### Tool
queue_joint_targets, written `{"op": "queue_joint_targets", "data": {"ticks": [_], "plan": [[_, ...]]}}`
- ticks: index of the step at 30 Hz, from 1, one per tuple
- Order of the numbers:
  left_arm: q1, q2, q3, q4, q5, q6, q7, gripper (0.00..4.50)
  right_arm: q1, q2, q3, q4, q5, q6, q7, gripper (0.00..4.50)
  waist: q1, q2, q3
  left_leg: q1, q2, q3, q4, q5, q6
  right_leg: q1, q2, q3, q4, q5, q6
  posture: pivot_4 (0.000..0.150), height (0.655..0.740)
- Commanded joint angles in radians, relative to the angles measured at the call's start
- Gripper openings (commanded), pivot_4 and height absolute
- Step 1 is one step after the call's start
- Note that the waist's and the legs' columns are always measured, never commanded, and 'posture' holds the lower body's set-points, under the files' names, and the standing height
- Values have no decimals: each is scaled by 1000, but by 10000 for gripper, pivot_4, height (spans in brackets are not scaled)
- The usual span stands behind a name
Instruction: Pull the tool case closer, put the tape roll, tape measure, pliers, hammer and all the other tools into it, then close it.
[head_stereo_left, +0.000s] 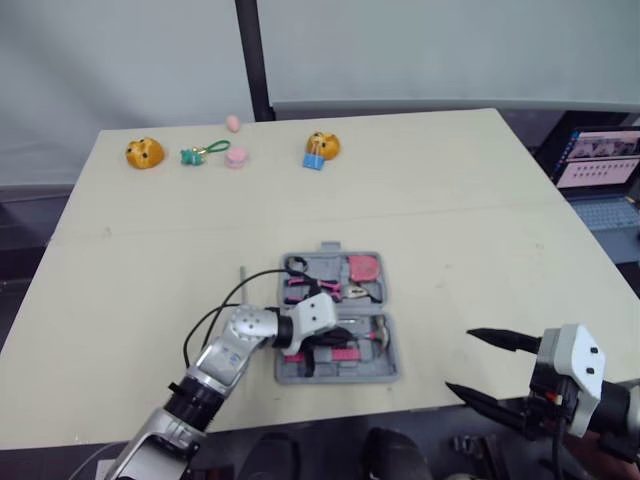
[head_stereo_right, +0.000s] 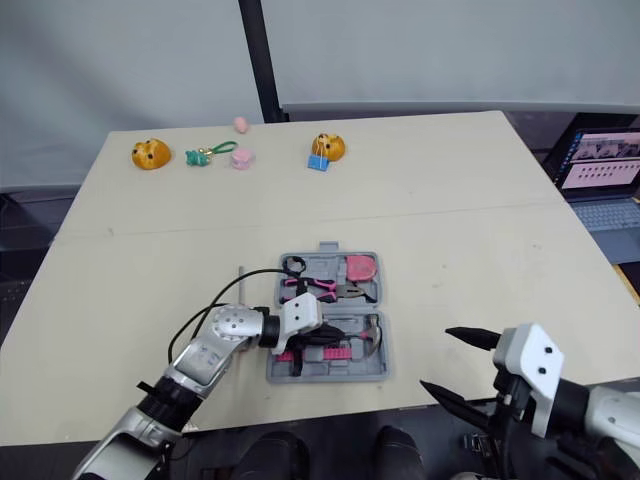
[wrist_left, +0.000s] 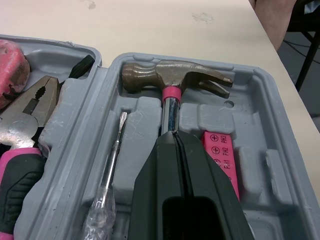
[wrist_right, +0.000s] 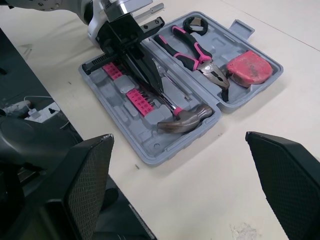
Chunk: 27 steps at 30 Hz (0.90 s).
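Observation:
The grey tool case (head_stereo_left: 390, 368) lies open near the table's front edge. Its far half holds the pink tape measure (head_stereo_left: 364, 267), the pink-handled pliers (wrist_right: 192, 50) and a small black ring (wrist_right: 196, 23). The near half holds the hammer (wrist_left: 175, 77), a screwdriver (wrist_left: 112, 155) and a pink bit strip (wrist_left: 222, 155). My left gripper (wrist_left: 175, 134) is shut, its fingers pressed together on top of the hammer's shaft inside the near half. My right gripper (head_stereo_left: 460, 360) is open wide at the front right table edge, to the right of the case and apart from it.
Along the back of the table sit two orange toys (head_stereo_left: 144, 153) (head_stereo_left: 323, 146), a green keychain (head_stereo_left: 203, 153) and a pink disc (head_stereo_left: 236, 158). A thin rod (head_stereo_left: 242, 272) lies just left of the case. A laptop (head_stereo_left: 600, 160) stands off the table's right side.

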Motion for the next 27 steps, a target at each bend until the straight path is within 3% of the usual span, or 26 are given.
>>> {"op": "queue_joint_targets", "data": {"ticks": [1, 17, 21, 27], "plan": [[39, 19, -66, 98, 60, 21, -8, 305, 7, 6, -38, -34, 20, -4, -3, 45000, 0, 0, -1, 0, 0, 0, 0, 0, 0, 0, 0, 0, 0, 0, 0, 1500, 7400], [21, 2, -102, 206, 108, 9, 50, 305, -3, -1, -34, -26, 17, 1, -3, 45000, -1, 3, -8, 9, 0, -3, -1, -3, 0, 9, -1, 1, -7, -1, -1, 1500, 7400], [40, -3, -24, 116, 17, 43, 34, 305, -5, 0, -26, -20, 11, -5, 0, 45000, -4, 3, -8, 10, 1, -3, -1, -4, 0, 9, -1, 1, -7, -1, -2, 1500, 7400], [55, 44, 194, -180, -217, 194, 4, 305, -27, -3, 5, -5, 0, -23, 14, 45000, -28, 3, 1, 9, 3, -3, -4, -4, -3, 6, 0, -1, -6, -2, -3, 1500, 7400]]}}
